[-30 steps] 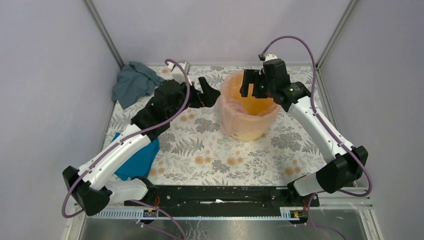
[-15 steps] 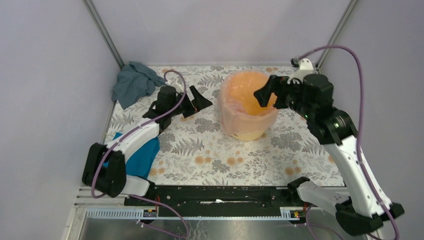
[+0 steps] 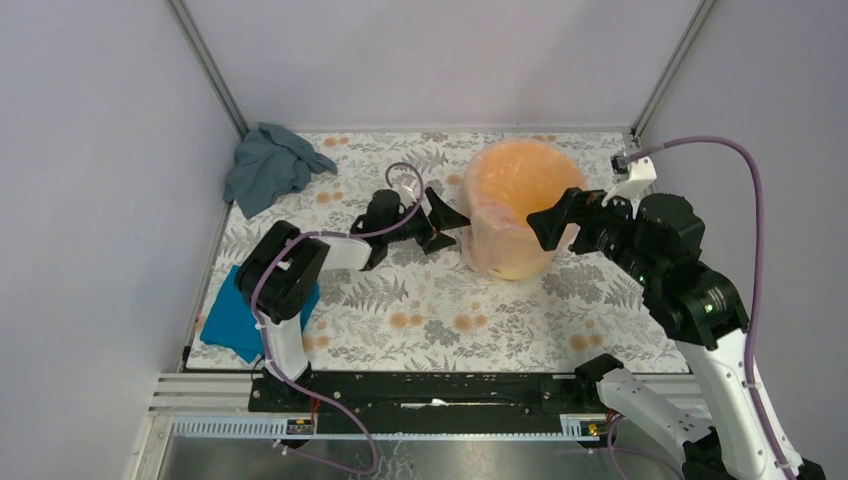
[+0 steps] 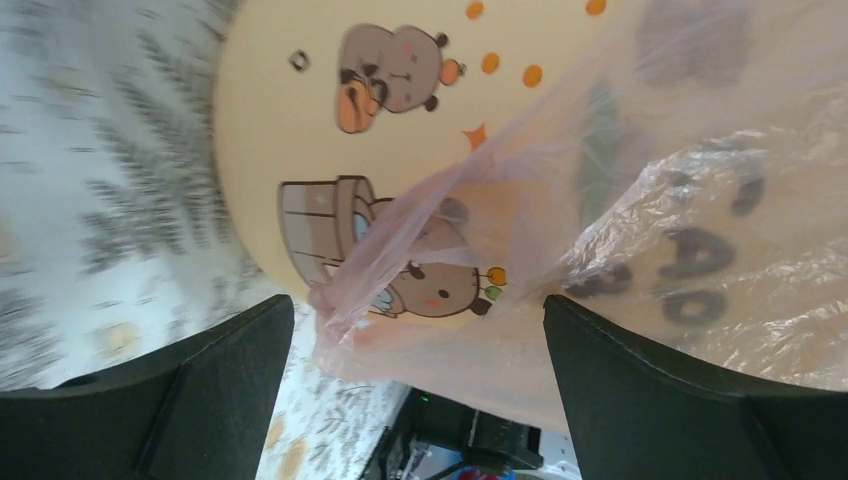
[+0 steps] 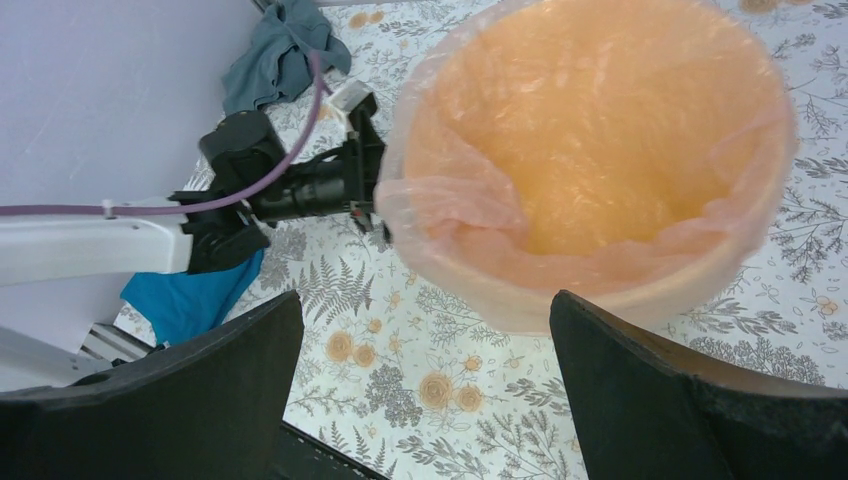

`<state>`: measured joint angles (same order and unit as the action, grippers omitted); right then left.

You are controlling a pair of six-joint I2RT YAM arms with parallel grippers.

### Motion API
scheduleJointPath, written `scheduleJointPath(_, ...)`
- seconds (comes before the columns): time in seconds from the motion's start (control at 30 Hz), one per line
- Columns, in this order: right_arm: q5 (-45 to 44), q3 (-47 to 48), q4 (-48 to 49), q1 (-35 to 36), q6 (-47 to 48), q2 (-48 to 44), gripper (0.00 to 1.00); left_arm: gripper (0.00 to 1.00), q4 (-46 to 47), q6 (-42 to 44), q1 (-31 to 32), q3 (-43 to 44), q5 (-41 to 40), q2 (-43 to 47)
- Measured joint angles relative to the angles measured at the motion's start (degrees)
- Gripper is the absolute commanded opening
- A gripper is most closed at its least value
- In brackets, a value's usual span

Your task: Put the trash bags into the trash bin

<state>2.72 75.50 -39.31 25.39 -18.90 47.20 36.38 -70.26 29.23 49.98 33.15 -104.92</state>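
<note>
Pale-pink film, thin and crinkled, lines the trash bin: the trash bag sits inside the round bucket with its mouth turned out over the rim and hanging partway down the outer wall. The bin stands on its base on the counter, mouth upward, its long axis vertical. Its inside glows yellow-orange through the plastic, while the smooth cream side carries small brown cartoon prints (clearest in the left wrist view).

A loose fold of film droops down that cream side, between the spread fingers of the left tool; the fingers do not close on it. This tool lies low, just beside the bin's left side. The right tool hangs above the bin's near-right side, fingers wide apart and empty.

A rumpled grey-blue cloth lies in the far left corner, a bright blue cloth at the near left edge.
</note>
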Motion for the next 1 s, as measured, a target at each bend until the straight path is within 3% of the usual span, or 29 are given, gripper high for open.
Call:
scheduleJointPath(0.23, -0.04, -2.56, -1.27, 0.02, -0.02, -5.07, 1.0, 0.99, 5.7, -5.68, 9.49, 10.71, -0.57, -10.54)
scheduleJointPath(0.5, -0.72, -2.6, -3.37, 0.0, 0.33, -7.37, 1.0, 0.99, 5.14, -7.85, 17.57, 29.94, -2.8, -24.94)
scheduleJointPath(0.6, -1.75, -2.6, -4.74, 0.0, 0.98, -7.93, 1.0, 0.99, 2.82, -7.52, 19.54, 33.29, -3.63, -26.97)
scheduleJointPath(0.73, -3.56, -2.6, -5.66, 0.02, 1.79, -9.03, 1.0, 0.99, 0.9, -5.14, 20.72, 32.74, -4.33, -26.27)
scheduleJointPath(1.0, -4.76, -2.6, -5.66, 0.0, 3.1, -9.88, 1.0, 0.99, -0.68, 1.7, 17.66, 19.15, -5.92, -14.4)
